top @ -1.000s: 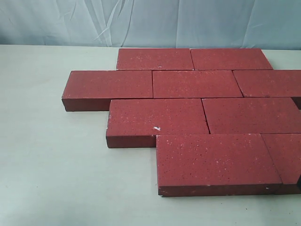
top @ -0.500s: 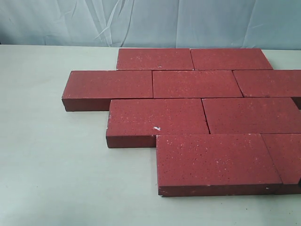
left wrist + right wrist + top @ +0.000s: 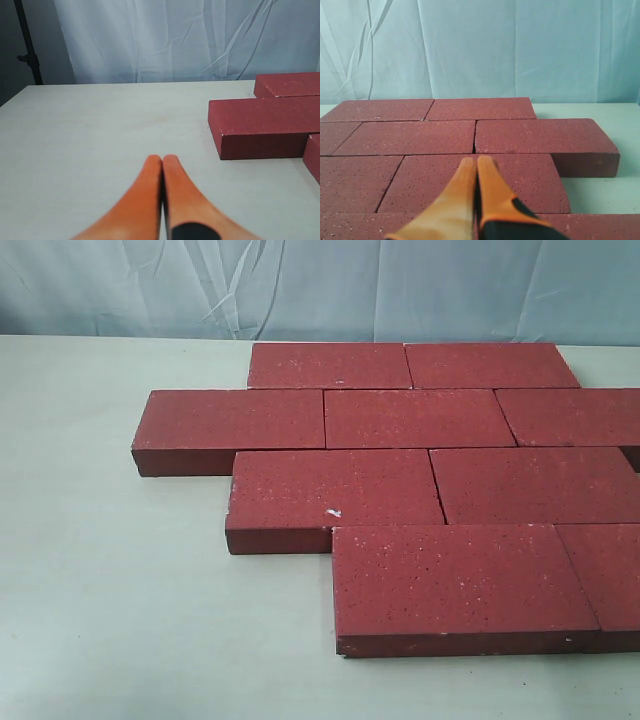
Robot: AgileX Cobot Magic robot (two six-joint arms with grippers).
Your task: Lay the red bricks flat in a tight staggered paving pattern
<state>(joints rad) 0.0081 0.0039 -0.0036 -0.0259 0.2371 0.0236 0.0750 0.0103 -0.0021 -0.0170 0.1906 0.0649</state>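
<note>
Nine dark-red, matte, speckled rectangular paver bricks [image 3: 415,418] lie flat on the pale, smooth counter [image 3: 110,590], toward its right side. They form four staggered rows with edges touching: two in the far row, three in the next, then two, then two nearest. Each row's joints fall offset from those of the neighbouring row, and the left ends step in and out. The left brick of the third row carries a small white chip mark [image 3: 334,512] near its near edge. A pale blue-white wrinkled cloth backdrop [image 3: 300,285] hangs beyond the far edge of the counter.

The left tool [image 3: 162,162] is clenched, its orange fingers pressed together on nothing, above bare counter and apart from the bricks' left ends. The right tool [image 3: 477,162] is likewise clenched and empty, its yellow-orange fingers poised over the brick surface.
</note>
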